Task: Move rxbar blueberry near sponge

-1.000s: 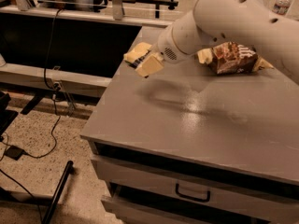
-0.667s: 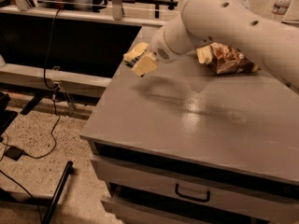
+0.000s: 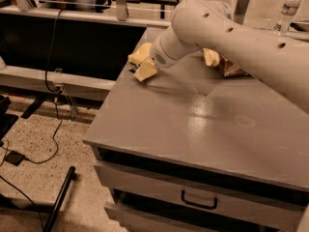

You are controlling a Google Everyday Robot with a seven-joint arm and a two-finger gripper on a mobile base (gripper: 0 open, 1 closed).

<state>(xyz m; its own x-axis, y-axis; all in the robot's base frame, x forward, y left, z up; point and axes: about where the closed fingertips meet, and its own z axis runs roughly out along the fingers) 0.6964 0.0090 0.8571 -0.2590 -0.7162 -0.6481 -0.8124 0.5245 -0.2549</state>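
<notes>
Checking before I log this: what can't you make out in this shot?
Camera view:
1. Rxbar blueberry: not visible; the claw at the table's far-left edge may cover it.
2. Sponge: uncertain; maybe the yellow bit beside the claw.

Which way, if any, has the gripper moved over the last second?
Yes. The gripper has shifted slightly left, away from the chip bag, toward the table's left edge.
</notes>
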